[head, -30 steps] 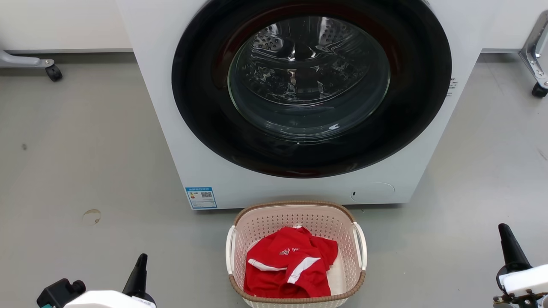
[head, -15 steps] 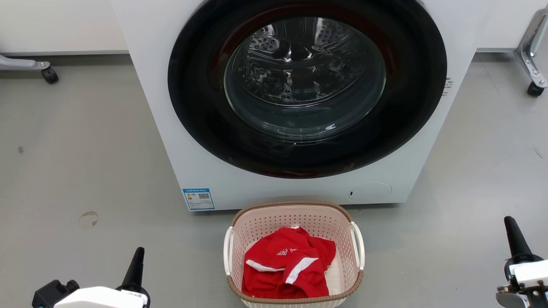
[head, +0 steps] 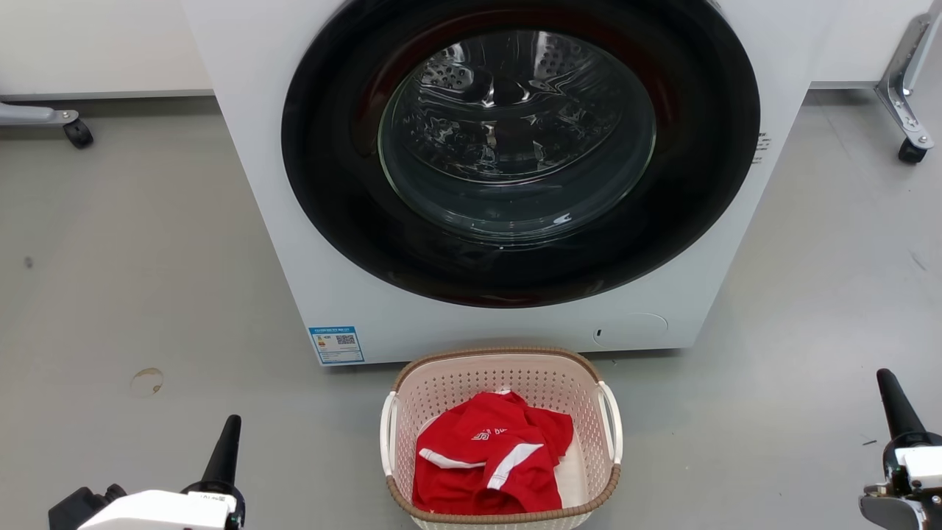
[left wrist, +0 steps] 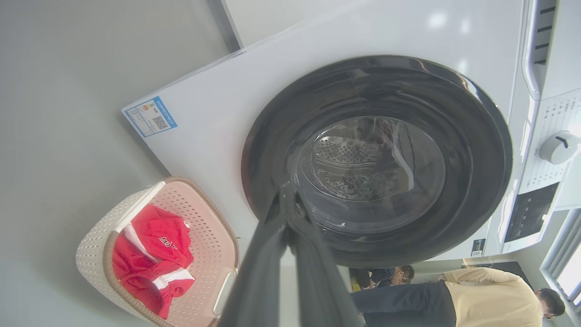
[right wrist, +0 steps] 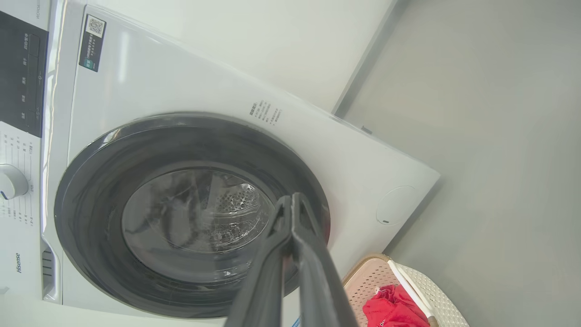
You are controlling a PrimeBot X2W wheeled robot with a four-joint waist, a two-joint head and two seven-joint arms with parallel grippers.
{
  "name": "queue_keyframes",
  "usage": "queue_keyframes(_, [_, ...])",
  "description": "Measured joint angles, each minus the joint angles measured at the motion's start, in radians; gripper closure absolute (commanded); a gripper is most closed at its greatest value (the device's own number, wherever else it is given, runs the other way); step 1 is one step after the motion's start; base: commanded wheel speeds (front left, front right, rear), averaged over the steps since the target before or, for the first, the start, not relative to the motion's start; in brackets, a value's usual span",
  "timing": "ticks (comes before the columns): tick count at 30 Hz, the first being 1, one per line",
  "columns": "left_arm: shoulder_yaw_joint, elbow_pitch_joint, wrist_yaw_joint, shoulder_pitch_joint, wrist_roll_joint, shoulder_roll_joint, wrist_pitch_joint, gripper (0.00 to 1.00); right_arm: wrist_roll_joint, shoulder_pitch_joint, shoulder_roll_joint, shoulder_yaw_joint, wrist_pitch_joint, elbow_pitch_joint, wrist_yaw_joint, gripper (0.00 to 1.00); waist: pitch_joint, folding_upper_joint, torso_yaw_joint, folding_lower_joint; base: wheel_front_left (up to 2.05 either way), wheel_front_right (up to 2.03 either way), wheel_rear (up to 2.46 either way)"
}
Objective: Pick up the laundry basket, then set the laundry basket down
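The laundry basket (head: pixel 500 375), pale pink perforated plastic with a brown woven rim and white side handles, stands on the grey floor right before the washer. A red and white garment (head: pixel 489 464) lies inside it. My left gripper (head: pixel 229 425) is shut at the lower left, well apart from the basket and holding nothing. At the lower right my right gripper (head: pixel 885 379) is shut too, far from the basket's right handle. The left wrist view has the basket (left wrist: pixel 204 213) at lower left beside the shut left gripper (left wrist: pixel 287 193); the right wrist view has the basket (right wrist: pixel 376 277) at lower right of the shut right gripper (right wrist: pixel 290 200).
A white front-loading washer (head: pixel 294 243) with a closed dark round door (head: pixel 515 147) rises just behind the basket. Wheeled metal frame legs stand at the far left (head: pixel 73 131) and far right (head: pixel 909 147). Two people (left wrist: pixel 490 295) appear in the left wrist view beyond the washer.
The whole head picture has shifted slightly left, so the camera moved. Both grippers sit a little higher and further out in the picture, still shut. The basket stays on the floor.
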Motion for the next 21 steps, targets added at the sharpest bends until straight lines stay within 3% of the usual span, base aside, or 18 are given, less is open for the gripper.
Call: queue_keyframes(21, [0.075,0.025,-0.060,-0.033,-0.159,-0.050,0.028,1.00,0.152,-0.017,0.015,-0.062,0.053,-0.018,0.000,1.00,-0.002,0.0000,-0.014,0.0000,0.00,0.00,0.00])
